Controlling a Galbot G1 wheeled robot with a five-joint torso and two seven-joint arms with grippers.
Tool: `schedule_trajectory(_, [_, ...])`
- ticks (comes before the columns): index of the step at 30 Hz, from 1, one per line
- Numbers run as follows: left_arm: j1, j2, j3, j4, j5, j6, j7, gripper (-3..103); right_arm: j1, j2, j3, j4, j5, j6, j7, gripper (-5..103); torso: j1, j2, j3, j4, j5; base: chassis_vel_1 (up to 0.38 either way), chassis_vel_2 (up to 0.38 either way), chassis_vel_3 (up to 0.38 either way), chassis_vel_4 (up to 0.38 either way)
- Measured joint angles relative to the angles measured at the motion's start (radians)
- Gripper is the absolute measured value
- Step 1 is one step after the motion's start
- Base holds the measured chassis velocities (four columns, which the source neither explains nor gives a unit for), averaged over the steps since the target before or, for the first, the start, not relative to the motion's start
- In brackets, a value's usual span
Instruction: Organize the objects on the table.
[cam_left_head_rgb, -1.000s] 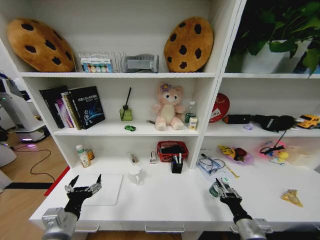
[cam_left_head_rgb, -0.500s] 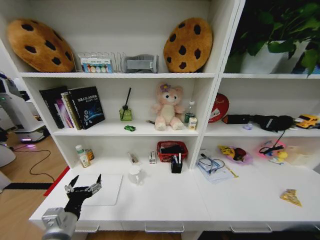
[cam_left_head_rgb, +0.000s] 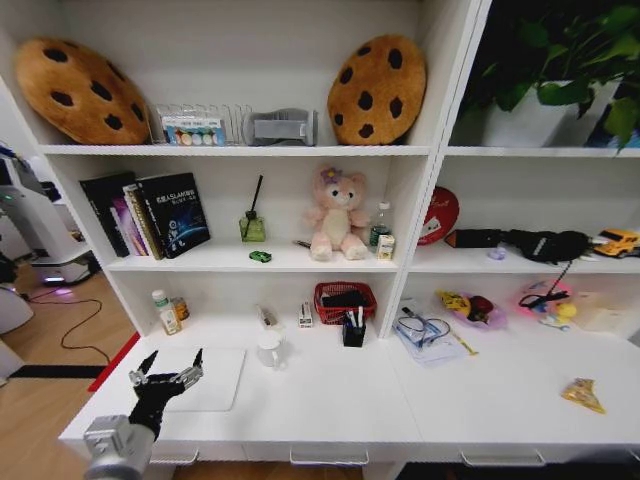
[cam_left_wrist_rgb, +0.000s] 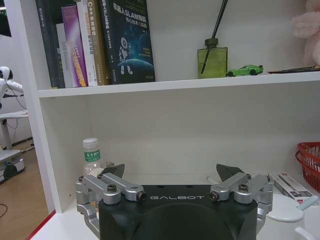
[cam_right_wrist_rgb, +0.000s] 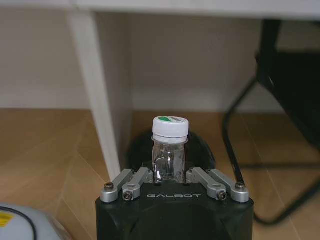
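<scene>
The small clear bottle (cam_right_wrist_rgb: 169, 150), white cap with a green top, stands upright between the right gripper (cam_right_wrist_rgb: 170, 175)'s fingers, which are clamped on its body; the right wrist view has the bottle held low, with wooden floor, a white table leg and a dark chair frame beyond it. Over on the table (cam_left_head_rgb: 330, 400), the left gripper (cam_left_head_rgb: 166, 377) hovers at the front left corner above the silver laptop (cam_left_head_rgb: 205, 378), arm reaching up from the near edge, its 2 fingers (cam_left_wrist_rgb: 111, 172) spread wide with nothing between them. The left wrist view looks straight into the shelving: a green-labelled bottle (cam_left_wrist_rgb: 92, 157) stands on the desk top just beyond the left finger, and a small green toy car (cam_left_wrist_rgb: 244, 70) sits on the shelf above beside a green diffuser bottle (cam_left_wrist_rgb: 212, 61).
</scene>
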Motion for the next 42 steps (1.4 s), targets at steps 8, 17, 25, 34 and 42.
schedule_trajectory(8, [0.0, 0.0, 0.0, 0.0, 0.0, 0.0, 0.0, 100, 0.215, -0.008, -0.021, -0.183, 0.121, -0.285, 0.05, 24, 0.0, 0.0, 0.0, 0.0001, 0.0, 0.0, 0.0, 0.0, 0.0])
schedule_trajectory(17, [0.0, 0.0, 0.0, 0.0, 0.0, 0.0, 0.0, 100, 0.507, -0.011, -0.12, -0.454, 0.132, -0.102, 0.058, 24, 0.0, 0.0, 0.0, 0.0003, 0.0003, 0.0, 0.0, 0.0, 0.0])
schedule_trajectory(25, [0.0, 0.0, 0.0, 0.0, 0.0, 0.0, 0.0, 100, 0.656, -0.007, -0.205, -0.63, 0.095, 0.1, 0.077, 31, 0.0, 0.0, 0.0, 0.0003, 0.0, 0.0, 0.0, 0.0, 0.0])
schedule_trajectory(34, [0.0, 0.0, 0.0, 0.0, 0.0, 0.0, 0.0, 100, 0.682, 0.01, -0.245, -0.632, 0.1, 0.136, 0.101, 59, 0.0, 0.0, 0.0, 0.0003, 0.0002, 0.0, 0.0, 0.0, 0.0])
schedule_trajectory(42, [0.0, 0.0, 0.0, 0.0, 0.0, 0.0, 0.0, 100, 0.523, -0.001, -0.213, -0.431, 0.117, 0.111, 0.111, 91, 0.0, 0.0, 0.0, 0.0003, 0.0001, 0.0, 0.0, 0.0, 0.0])
